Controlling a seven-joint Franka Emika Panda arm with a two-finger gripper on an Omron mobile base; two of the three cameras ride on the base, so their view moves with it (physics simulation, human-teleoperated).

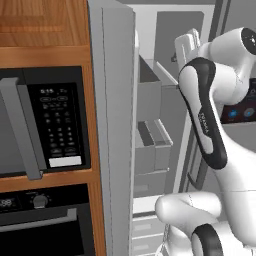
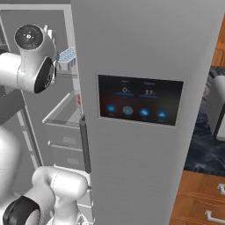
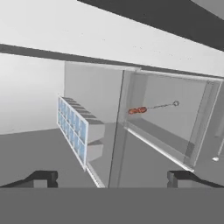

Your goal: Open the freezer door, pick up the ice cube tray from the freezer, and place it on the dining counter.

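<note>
Freezer door [image 1: 117, 125] open; ice cube tray [image 3: 72, 127] on freezer [image 3: 35, 144] shelf.

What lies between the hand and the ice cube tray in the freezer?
Nothing: in the hand view the open hand faces the ice cube tray across a bare stretch of grey shelf. The red-handled tool lies off to the side.

I see the freezer door [image 1: 117, 125] swung wide — entry to the freezer [image 3: 39, 83] is unobstructed. Between my spread fingertips [image 3: 43, 178], open space runs to the ice cube tray [image 3: 72, 129]. Beside that tray, a shelf wall [image 3: 119, 131] narrows passage.
</note>
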